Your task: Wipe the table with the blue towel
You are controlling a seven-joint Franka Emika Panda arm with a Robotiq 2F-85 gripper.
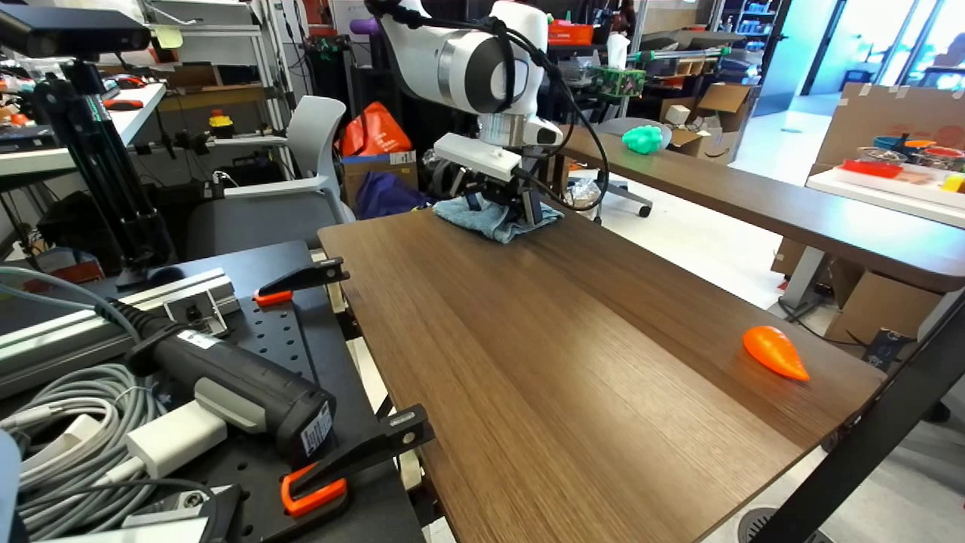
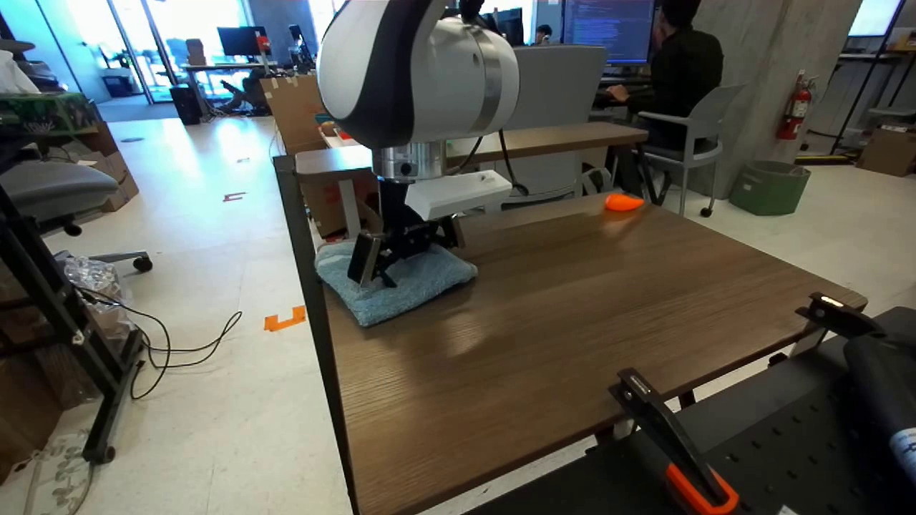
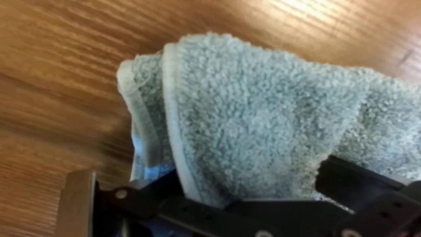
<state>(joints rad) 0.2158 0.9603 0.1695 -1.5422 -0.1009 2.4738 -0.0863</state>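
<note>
The blue towel is a rumpled, folded pale blue-grey cloth, seen in both exterior views (image 1: 473,219) (image 2: 422,282) and large in the wrist view (image 3: 246,108). It lies at one end of the dark brown wood-grain table (image 1: 565,339) (image 2: 572,307), by the edge. My gripper (image 1: 503,210) (image 2: 404,256) is down at the towel, pointing downward. In the wrist view the gripper (image 3: 246,184) has its fingers wide apart, with towel between them. A towel fold partly covers the left finger. The fingertips' contact with the cloth is partly hidden.
An orange teardrop-shaped object (image 1: 775,352) (image 2: 622,203) lies near the table's far end from the gripper. Black-and-orange clamps (image 1: 354,452) (image 2: 665,436) grip the long edge beside a black cart (image 1: 279,339). Another brown table (image 1: 754,196) stands nearby with a green object (image 1: 642,139).
</note>
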